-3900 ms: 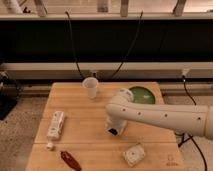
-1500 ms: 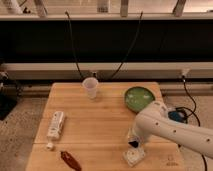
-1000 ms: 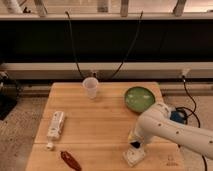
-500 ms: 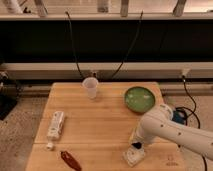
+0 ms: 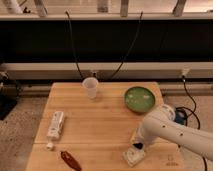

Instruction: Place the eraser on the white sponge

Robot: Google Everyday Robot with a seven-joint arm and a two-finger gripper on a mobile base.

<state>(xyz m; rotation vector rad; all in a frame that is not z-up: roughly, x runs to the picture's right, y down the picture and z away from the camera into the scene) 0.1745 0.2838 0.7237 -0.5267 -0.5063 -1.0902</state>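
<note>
One wooden table (image 5: 100, 125), seven things on or over it by my count.

One arm (image 5: 167, 131), white, comes in from the right edge and bends down toward the front right of the table. One gripper (image 5: 136, 145) at its end, low, directly over the white sponge (image 5: 132, 158) and touching it or just above it. The claw is closed; I can't tell if it is gripping something.

One white sponge, lying tilted near the front edge of the table, right of centre, well in front of the bowl. Its upper right part is covered by the gripper.

I can't pick out the eraser on its own. One small dark spot (image 5: 139, 147) at the gripper tip, right at the sponge's top edge, may be it.

One green bowl (image 5: 139, 98), back right, upright. One clear plastic cup (image 5: 90, 88), back centre, upright, well left of the bowl.

One long white packet (image 5: 56, 125) on the left side, lying flat. One tiny white piece (image 5: 49, 146) just in front of it. One reddish-brown object (image 5: 71, 160) at the front left, lying at an angle.

Two black cables (image 5: 73, 45) hang behind the table.
</note>
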